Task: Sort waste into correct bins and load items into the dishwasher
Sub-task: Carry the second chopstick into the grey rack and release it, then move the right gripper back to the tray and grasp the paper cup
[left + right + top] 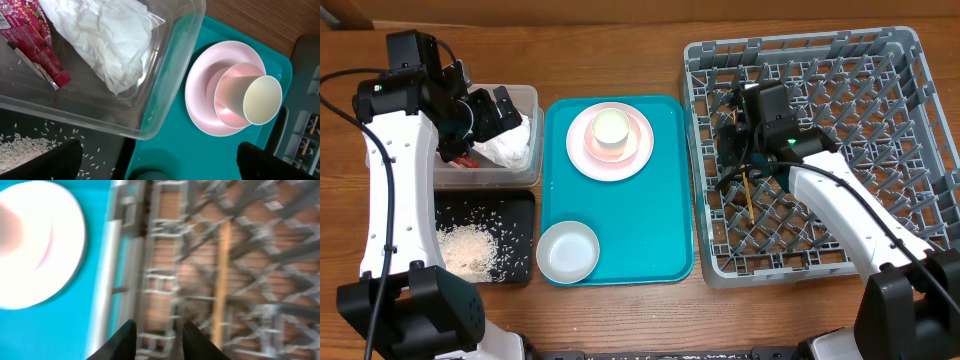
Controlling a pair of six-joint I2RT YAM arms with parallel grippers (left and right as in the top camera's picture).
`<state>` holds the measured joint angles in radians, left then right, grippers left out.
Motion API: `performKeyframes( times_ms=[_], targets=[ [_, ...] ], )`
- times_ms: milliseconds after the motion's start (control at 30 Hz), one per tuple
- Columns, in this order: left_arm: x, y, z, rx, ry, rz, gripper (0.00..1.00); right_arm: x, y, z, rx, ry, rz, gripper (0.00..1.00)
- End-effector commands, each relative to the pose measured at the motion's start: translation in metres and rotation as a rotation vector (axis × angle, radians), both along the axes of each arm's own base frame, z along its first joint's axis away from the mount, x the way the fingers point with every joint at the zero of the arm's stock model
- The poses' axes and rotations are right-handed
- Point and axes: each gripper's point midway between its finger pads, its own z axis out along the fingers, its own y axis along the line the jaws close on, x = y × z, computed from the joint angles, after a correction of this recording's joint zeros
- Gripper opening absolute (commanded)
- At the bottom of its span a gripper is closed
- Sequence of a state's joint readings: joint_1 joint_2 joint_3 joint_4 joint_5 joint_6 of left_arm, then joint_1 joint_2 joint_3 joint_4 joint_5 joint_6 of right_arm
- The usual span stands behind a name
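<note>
The crumpled white napkin [105,35] and the red-and-silver wrapper [35,45] lie inside the clear tub [525,95]. My left gripper [160,162] hovers over the tub's corner, wide open and empty. Loose rice [470,247] sits in the black tray [520,205]. A pink plate [580,160] carries the pinkish bowl [227,107] and the white cup [261,100]. A white-grey bowl [568,252] rests nearer the front. My right gripper [159,340] is over the left part of the grey rack [880,60], open, with nothing between its fingers. Chopsticks [748,195] lie on the rack grid beside it.
A teal tray [660,220] holds the plate stack and the white-grey bowl between the two bins and the rack. The right wrist view is blurred by motion. Bare wooden table runs along the front and back edges.
</note>
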<state>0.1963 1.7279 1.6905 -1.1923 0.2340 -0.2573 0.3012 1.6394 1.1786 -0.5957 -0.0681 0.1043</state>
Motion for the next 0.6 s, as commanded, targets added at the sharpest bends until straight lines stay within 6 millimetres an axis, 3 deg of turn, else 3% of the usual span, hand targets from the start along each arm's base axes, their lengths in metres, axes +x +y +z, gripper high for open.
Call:
performKeyframes(
  times_ms=[0, 367, 567],
  targets=[
    [0.002, 0.001, 0.008, 0.017, -0.025, -0.017, 1.0, -0.01, 0.03, 0.009, 0.154, 0.054, 0.058, 0.33],
    [0.002, 0.0, 0.008, 0.017, -0.026, -0.017, 1.0, -0.041, 0.051, -0.002, 0.131, 0.149, 0.107, 0.34],
    [0.002, 0.001, 0.008, 0.017, -0.025, -0.017, 1.0, -0.059, 0.046, -0.012, 0.07, 0.216, 0.105, 0.34]
  ],
)
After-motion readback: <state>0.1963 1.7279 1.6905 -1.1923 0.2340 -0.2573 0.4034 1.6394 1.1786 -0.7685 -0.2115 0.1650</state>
